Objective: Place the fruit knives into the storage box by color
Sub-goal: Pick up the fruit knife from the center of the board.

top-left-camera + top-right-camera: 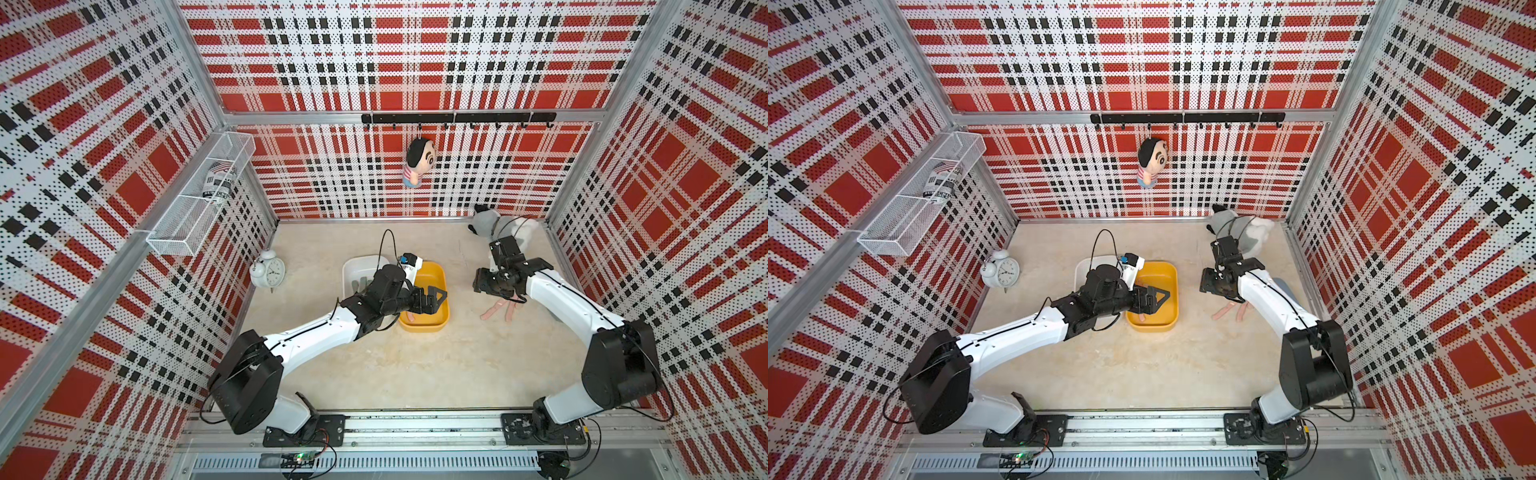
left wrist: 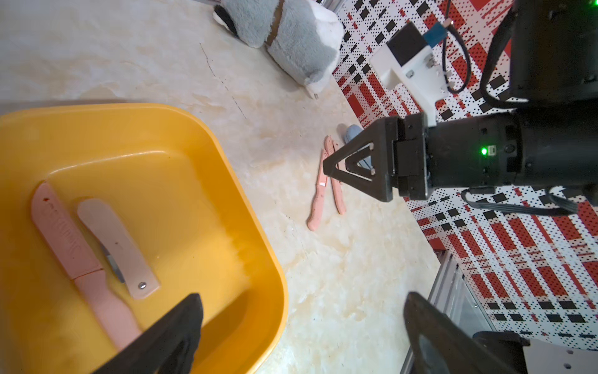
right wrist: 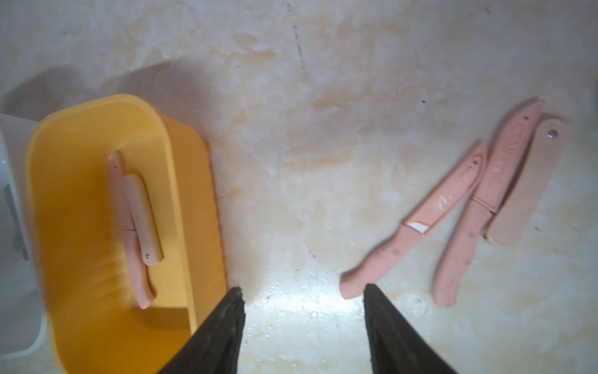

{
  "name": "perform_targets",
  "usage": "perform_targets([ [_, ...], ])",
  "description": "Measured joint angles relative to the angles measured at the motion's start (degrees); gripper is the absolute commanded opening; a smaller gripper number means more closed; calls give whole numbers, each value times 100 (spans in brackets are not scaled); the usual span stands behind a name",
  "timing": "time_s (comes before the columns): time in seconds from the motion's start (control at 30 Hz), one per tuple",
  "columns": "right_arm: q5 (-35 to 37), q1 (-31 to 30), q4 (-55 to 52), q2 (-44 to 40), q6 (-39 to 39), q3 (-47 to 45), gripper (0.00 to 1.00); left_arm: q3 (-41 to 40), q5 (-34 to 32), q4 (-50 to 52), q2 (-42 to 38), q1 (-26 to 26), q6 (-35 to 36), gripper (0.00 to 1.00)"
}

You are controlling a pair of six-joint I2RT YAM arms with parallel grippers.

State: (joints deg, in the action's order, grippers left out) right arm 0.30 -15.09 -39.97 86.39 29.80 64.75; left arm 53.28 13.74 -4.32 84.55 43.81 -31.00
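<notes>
The left hand [image 1: 434, 302] is spread wide, angled rightward, while the right hand [image 3: 304, 293] points down, half parted.

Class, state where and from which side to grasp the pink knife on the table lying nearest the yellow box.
Take the pink knife by its handle half from straight above, jaws across its narrow width: it lies flat, handle splayed clear of the next knife.

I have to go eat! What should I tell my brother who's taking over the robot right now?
Left gripper: open, empty, over the yellow box.
Right gripper: open, empty, next to three pink knives on the table.
Done: two pink knives lie in the yellow box; green knives show in the white box, number unclear.
To do: move the three pink knives into the yellow box.
</notes>
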Motion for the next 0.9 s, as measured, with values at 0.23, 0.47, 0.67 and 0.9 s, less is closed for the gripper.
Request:
perform_targets([
  [0.23, 372, 76, 4, -262, 190, -782, 62, 4, 122, -175, 114, 96, -11, 98],
  [0.47, 448, 144, 173, -160, 291, -1095, 62, 2, 153, -291, 114, 125, -28, 98],
  [0.67, 380, 313, 398, 205, 275, -1108, 62, -2, 155, -313, 114, 129, -50, 98],
  [0.9, 271, 463, 610, 442, 264, -1106, 62, -66, 151, -385, 114, 129, -72, 98],
])
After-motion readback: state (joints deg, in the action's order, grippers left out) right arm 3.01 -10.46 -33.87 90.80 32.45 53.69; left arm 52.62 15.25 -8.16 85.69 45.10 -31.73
